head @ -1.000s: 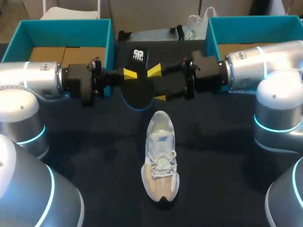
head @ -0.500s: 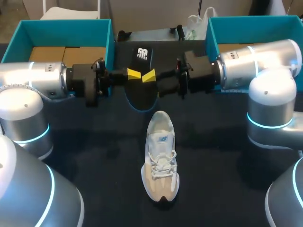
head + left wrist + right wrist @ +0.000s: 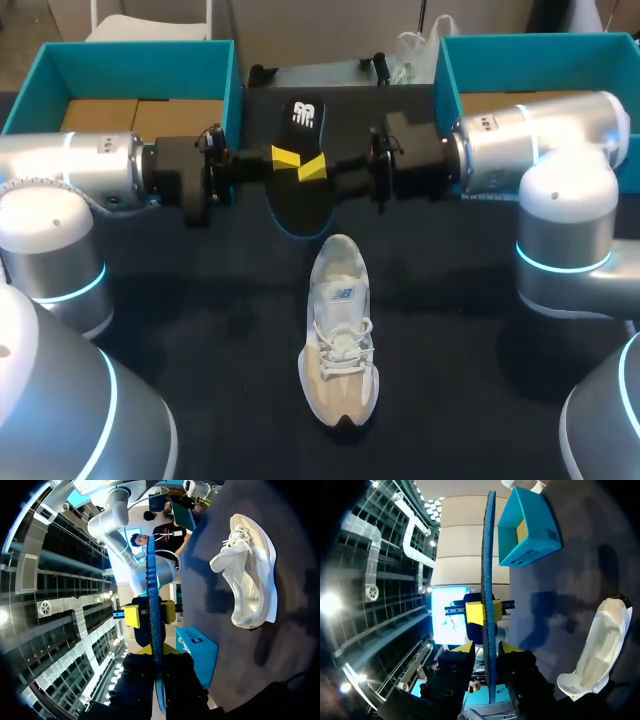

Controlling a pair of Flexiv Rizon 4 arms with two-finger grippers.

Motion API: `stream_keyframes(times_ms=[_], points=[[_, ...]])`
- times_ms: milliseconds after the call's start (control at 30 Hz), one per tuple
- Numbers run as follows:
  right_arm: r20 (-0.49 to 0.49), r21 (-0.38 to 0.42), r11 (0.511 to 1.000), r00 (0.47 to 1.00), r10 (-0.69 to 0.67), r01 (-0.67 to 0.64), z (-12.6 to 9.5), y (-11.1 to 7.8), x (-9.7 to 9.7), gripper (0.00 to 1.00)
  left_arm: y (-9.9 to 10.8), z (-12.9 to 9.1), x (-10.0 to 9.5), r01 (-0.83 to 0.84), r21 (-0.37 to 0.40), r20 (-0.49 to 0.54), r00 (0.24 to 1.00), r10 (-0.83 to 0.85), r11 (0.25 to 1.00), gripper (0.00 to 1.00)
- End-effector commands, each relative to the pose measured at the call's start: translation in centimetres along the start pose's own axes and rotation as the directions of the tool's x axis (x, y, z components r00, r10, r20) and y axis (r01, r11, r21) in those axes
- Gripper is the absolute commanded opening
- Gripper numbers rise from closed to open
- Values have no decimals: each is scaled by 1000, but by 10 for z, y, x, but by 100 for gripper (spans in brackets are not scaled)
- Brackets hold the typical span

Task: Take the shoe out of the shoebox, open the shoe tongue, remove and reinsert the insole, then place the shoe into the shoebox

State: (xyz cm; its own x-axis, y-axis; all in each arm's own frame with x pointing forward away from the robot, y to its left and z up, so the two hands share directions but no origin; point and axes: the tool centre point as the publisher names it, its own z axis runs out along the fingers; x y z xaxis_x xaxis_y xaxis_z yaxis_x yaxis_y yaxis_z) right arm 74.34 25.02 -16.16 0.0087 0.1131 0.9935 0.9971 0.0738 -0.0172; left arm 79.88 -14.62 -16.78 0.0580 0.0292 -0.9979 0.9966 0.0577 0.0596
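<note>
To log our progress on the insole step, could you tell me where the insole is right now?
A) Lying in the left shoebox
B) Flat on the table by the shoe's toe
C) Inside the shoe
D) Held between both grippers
D: the insole is pinched from opposite sides by the left gripper and the right gripper, beyond the heel of the shoe.

Table (image 3: 200, 330): dark navy cloth, plain.
Insole (image 3: 300, 200): black top, white logo at its far end, blue edge.
Shoe (image 3: 340, 330): white upper and laces, beige toe panel, black toe tip, pale blue logo on the tongue.
Left shoebox (image 3: 140, 58) and right shoebox (image 3: 520, 50), at the table's far corners: teal walls, brown cardboard inside.
Left gripper (image 3: 285, 157) and right gripper (image 3: 313, 168): yellow tips on black bodies.
Left arm (image 3: 70, 170) and right arm (image 3: 540, 140): silver with glowing cyan rings.
</note>
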Motion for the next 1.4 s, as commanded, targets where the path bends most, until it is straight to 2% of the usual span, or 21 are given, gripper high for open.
stream_keyframes(times_ms=[33, 133, 500, 667, 967, 1000, 1033, 1067, 1200, 1333, 1367, 1400], points=[[-5, -3, 1000, 1000, 3, -3, 4, 1, -2, 24, 0, 0, 1, -4, -1, 0, 1000, 4, 1000, 0], [-4, -4, 1000, 1000, 4, -4, 4, 0, -2, 18, 0, 0, 1, -6, -1, 0, 1000, 6, 1000, 0], [-1, -17, 1000, 1000, -3, 3, 2, -2, 0, 13, -1, 1, 1, -10, 4, -3, 1000, 10, 1000, 0], [-5, -15, 1000, 1000, -7, 7, 2, 0, 0, 6, -1, 1, 1, -13, 1, -3, 1000, 13, 1000, 0], [-7, -22, 1000, 1000, -3, 3, 3, -1, 0, 0, -3, 1, 1, -12, 13, -4, 1000, 12, 1000, 0], [-8, -25, 1000, 1000, -5, 4, 3, -1, -1, 0, -3, 1, 0, 1, 14, -4, 1000, -1, 1000, 3], [-8, -27, 1000, 1000, -7, 7, 2, -1, -1, 0, -3, 0, 0, 7, 13, -8, 1000, -7, 1000, 87], [-8, -30, 999, 1000, -11, 11, 2, -1, -1, 0, -4, -1, -2, 21, 16, -7, 1000, -21, 1000, 100], [-11, -46, 996, 997, -73, 73, -6, -1, -4, 0, -8, -14, -5, 76, 0, -55, 996, -75, 997, 100], [5, -75, 981, 984, -177, 177, -17, 2, -4, 0, -10, -30, 1, 231, -30, -179, 956, -233, 972, 100], [18, -87, 974, 978, -208, 209, -19, 3, -3, 0, -14, -34, 4, 206, -34, -223, 952, -208, 978, 100], [35, -101, 972, 977, -209, 212, -21, 4, -4, 0, -14, -34, 4, 206, -34, -223, 952, -208, 978, 100]])
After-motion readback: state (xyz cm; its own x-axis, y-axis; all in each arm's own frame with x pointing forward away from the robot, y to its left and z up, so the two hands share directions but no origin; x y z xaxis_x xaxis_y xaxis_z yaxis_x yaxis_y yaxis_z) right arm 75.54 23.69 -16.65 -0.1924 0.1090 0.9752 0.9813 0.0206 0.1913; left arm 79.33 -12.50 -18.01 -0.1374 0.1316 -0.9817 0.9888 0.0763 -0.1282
